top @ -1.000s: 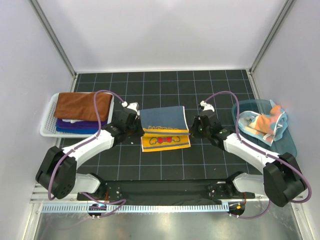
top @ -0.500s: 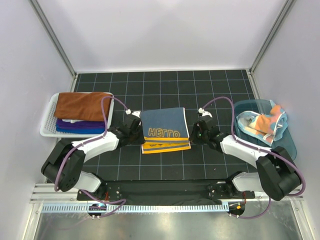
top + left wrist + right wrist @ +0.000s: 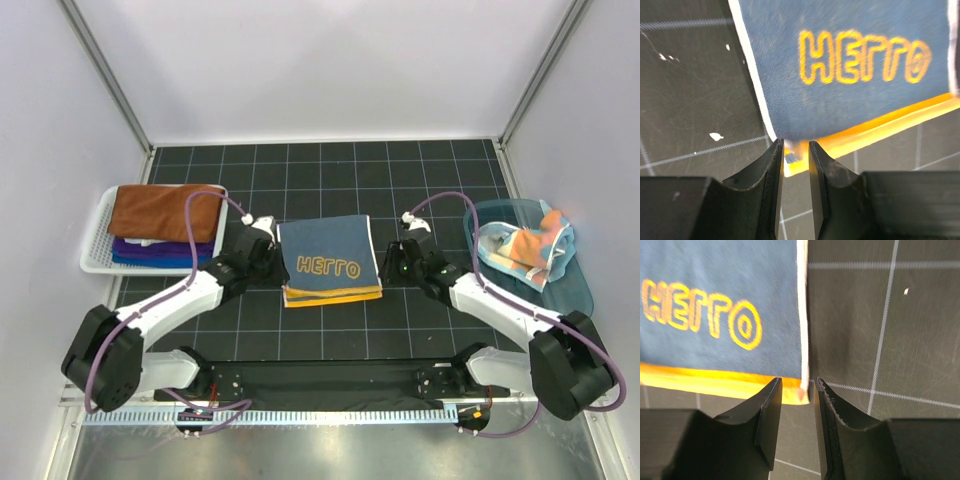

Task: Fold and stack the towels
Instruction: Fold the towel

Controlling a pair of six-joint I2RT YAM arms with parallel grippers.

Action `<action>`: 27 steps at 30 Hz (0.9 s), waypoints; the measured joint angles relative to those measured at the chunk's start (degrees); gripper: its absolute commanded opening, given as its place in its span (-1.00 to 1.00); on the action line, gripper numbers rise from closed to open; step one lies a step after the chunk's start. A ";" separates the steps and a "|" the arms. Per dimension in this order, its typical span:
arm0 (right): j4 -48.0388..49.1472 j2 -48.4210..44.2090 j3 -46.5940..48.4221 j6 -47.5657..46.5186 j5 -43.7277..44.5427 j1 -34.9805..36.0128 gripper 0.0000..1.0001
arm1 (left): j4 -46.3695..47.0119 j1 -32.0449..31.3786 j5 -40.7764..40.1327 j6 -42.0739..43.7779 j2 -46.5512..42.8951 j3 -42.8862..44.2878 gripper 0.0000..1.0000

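Note:
A navy-and-yellow towel (image 3: 331, 262) with yellow lettering lies folded on the black grid mat, its yellow layer showing along the near edge. It also shows in the left wrist view (image 3: 855, 80) and the right wrist view (image 3: 715, 305). My left gripper (image 3: 274, 264) is at its near left corner, jaws slightly apart and empty (image 3: 796, 150). My right gripper (image 3: 389, 262) is at its near right corner, jaws slightly apart and empty (image 3: 811, 385). A rust brown towel (image 3: 163, 210) tops a stack with purple towels (image 3: 150, 250).
The stack sits in a white slatted basket (image 3: 95, 262) at the left. A teal round tub (image 3: 575, 285) at the right holds crumpled orange and light blue towels (image 3: 525, 245). White walls close in the mat on three sides.
The navy half of the towel was brought forward over the yellow half and laid flat. Both grippers have let go of its corners and now sit just beside them.

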 measured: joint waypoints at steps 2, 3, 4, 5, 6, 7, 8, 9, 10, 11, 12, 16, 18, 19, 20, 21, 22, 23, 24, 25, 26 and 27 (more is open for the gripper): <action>-0.94 -0.59 1.40 -0.07 0.44 0.00 -0.22 | -1.42 0.00 -0.61 0.00 -1.77 1.22 -0.39; -1.22 -0.48 2.25 -0.13 0.63 0.00 -0.22 | -1.70 0.00 -0.87 0.02 -1.79 2.05 -0.40; -1.64 -0.07 3.34 -0.15 0.85 0.00 -0.23 | -2.14 0.00 -1.18 0.11 -1.22 3.54 -0.43; -1.79 0.31 4.02 -0.15 0.92 0.00 -0.23 | -2.25 0.00 -1.38 0.17 -0.20 4.90 -0.45; -1.92 0.85 4.70 -0.15 1.05 0.00 -0.23 | -2.64 0.00 -1.40 0.24 1.20 6.40 -0.47; -2.14 1.44 5.33 -0.15 1.11 0.00 -0.23 | -2.60 0.00 -1.40 0.28 2.54 7.50 -0.49; -2.23 2.14 5.79 -0.15 1.25 0.00 -0.24 | -2.56 -0.02 -1.38 0.28 4.09 8.52 -0.49; -2.29 2.64 6.01 -0.15 1.27 0.00 -0.24 | -2.54 -0.15 -1.36 0.26 5.42 9.01 -0.50; -2.34 3.23 6.12 -0.15 1.29 0.00 -0.24 | -2.60 -0.37 -1.36 0.20 6.43 9.11 -0.49; -2.60 3.82 6.12 -0.15 1.29 0.00 -0.24 | -2.84 -0.63 -1.36 0.11 7.26 9.01 -0.50; -2.82 4.17 6.10 -0.15 1.29 0.00 -0.24 | -2.86 -0.94 -1.36 -0.04 7.82 8.68 -0.51; -2.89 4.66 4.74 0.13 1.27 0.28 -0.24 | -2.62 -1.92 -1.36 -0.98 8.20 6.03 -0.53; -2.23 4.76 3.34 0.46 1.25 0.85 -0.24 | -2.64 -2.25 -1.38 -1.36 8.39 4.37 -0.53; -1.95 4.96 2.58 0.79 1.27 1.27 -0.24 | -2.64 -2.43 -1.38 -1.42 8.57 3.87 -0.53; -1.79 5.16 1.99 1.09 1.25 1.66 -0.24 | -2.62 -2.58 -1.38 -1.57 8.92 3.45 -0.53; -1.64 5.57 1.27 1.49 1.31 2.36 -0.24 | -2.56 -2.78 -1.40 -1.66 9.38 3.17 -0.53; -1.57 6.08 0.74 1.81 1.40 3.08 -0.24 | -2.54 -3.04 -1.40 -1.79 9.90 2.97 -0.53; -1.57 6.51 0.42 2.03 1.51 3.61 -0.25 | -2.36 -3.34 -1.42 -1.97 10.38 2.78 -0.53; -1.44 7.15 0.13 2.40 1.75 4.24 -0.27 | -2.16 -3.67 -1.42 -2.21 10.91 2.58 -0.53; -1.36 7.78 -0.07 2.75 1.97 4.74 -0.28 | -1.84 -3.96 -1.49 -2.43 11.30 2.36 -0.52; -0.79 8.07 -0.09 3.10 2.34 5.14 -0.29 | -1.51 -4.13 -1.49 -2.54 11.41 2.34 -0.52; -0.42 8.13 -0.11 3.34 2.58 5.42 -0.30 | -1.25 -4.33 -1.64 -2.60 11.45 2.34 -0.52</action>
